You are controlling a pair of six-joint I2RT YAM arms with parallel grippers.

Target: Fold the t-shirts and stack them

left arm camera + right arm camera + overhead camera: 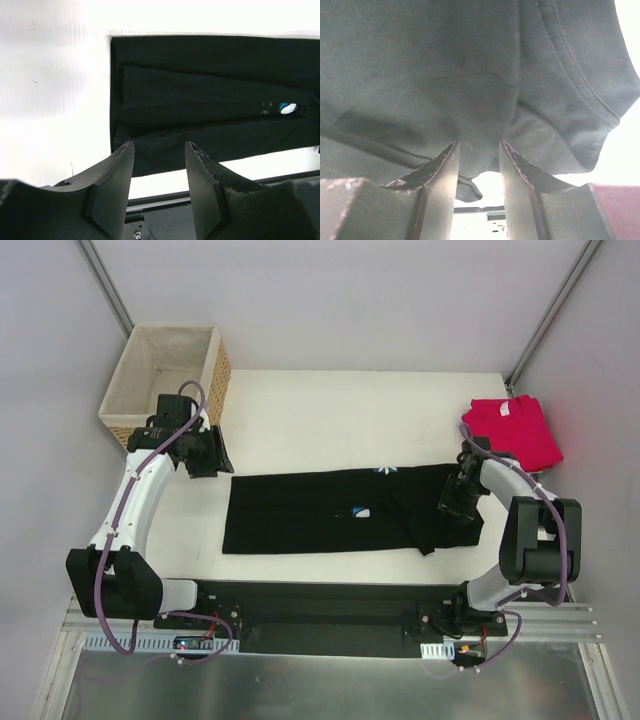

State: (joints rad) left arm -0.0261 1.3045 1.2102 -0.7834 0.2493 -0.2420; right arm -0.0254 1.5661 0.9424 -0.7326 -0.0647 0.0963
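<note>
The black t-shirt (330, 515) lies folded lengthwise into a long strip across the near half of the table, with a bit of blue and white print (362, 510) peeking from a fold. My left gripper (212, 455) hangs open just off the strip's back left corner, holding nothing; in the left wrist view the strip (200, 100) lies beyond the spread gripper (160, 147). My right gripper (458, 502) sits low over the strip's crumpled right end. Its jaws (479, 145) stand apart with black cloth (445, 75) bulging at the tips. The red t-shirt (512, 430) lies folded at the back right.
A wicker basket (172, 328) with pale lining stands at the table's back left corner, right behind the left arm. Bare white table (330, 420) lies behind the black strip. The black base rail (330, 600) runs along the near edge.
</note>
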